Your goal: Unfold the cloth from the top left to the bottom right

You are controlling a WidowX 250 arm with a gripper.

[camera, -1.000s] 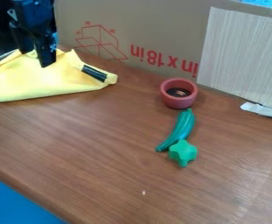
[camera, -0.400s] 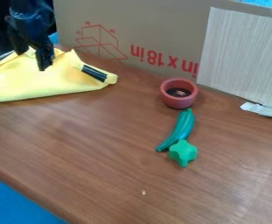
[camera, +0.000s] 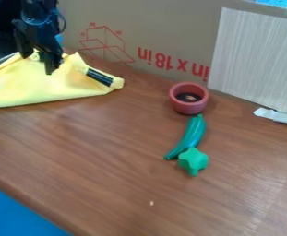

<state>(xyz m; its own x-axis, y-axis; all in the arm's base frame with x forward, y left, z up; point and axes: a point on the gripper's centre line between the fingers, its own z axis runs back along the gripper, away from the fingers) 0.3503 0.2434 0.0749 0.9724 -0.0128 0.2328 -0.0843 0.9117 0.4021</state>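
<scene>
Cloth: yellow cloth [camera: 44,87], the task's thing, lies at the far left of the worktop [camera: 117,147], running out of view on the left. Its near edge slants from the left up to a narrow end on the right. Several folds and small peaks rise along its far side. A dark strip [camera: 100,77] lies along the right end, slanting down toward the tip.

End effector: the black end effector [camera: 38,64] hangs at the far left, above the cloth's far part. Its two fingers stand wide apart, pointing down, with yellow fabric visible between them; nothing is gripped. Whether the fingertips touch the cloth cannot be told from this angle.

Other items: round reddish bowl [camera: 180,107], upright, right of the cloth and well apart from it, dark inside with a small lighter patch. Just on the near side of it, a long, curved dark-green object [camera: 192,134] lies aslant, far end toward the bowl. At its near end sits a lobed, lighter green piece [camera: 193,159]; the two appear to touch. A small pale speck [camera: 152,203] lies farther near.

Surroundings: a cardboard panel [camera: 170,23] with red markings stands along the far side. At right, a pale wood-grain panel [camera: 256,60] stands against it, with a whitish strip [camera: 280,116] at its foot. A blue area [camera: 16,209] lies beyond the worktop's edge at the near left.
</scene>
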